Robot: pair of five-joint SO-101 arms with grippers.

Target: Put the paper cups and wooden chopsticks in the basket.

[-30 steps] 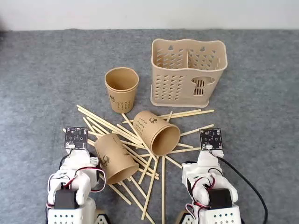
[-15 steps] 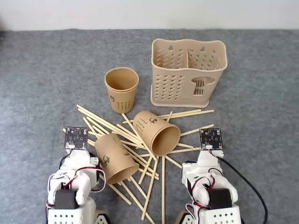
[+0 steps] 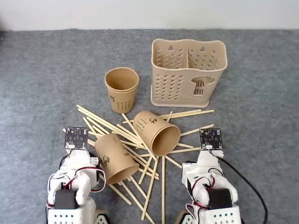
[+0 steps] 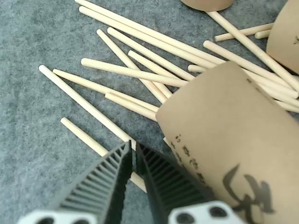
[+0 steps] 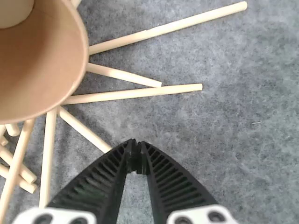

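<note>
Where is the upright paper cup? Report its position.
In the high view the upright paper cup stands just left of the basket, on the far side of the scattered wooden chopsticks from the arms.

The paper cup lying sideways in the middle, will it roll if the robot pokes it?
Probably: the tipped cup lies on its round side, so a poke could roll it, curving since it tapers. It looks thin and empty, so probably light and squashable. The chopsticks beneath might slow it.

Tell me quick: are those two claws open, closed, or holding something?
Left gripper: closed, holding nothing.
Right gripper: closed, holding nothing.
</note>
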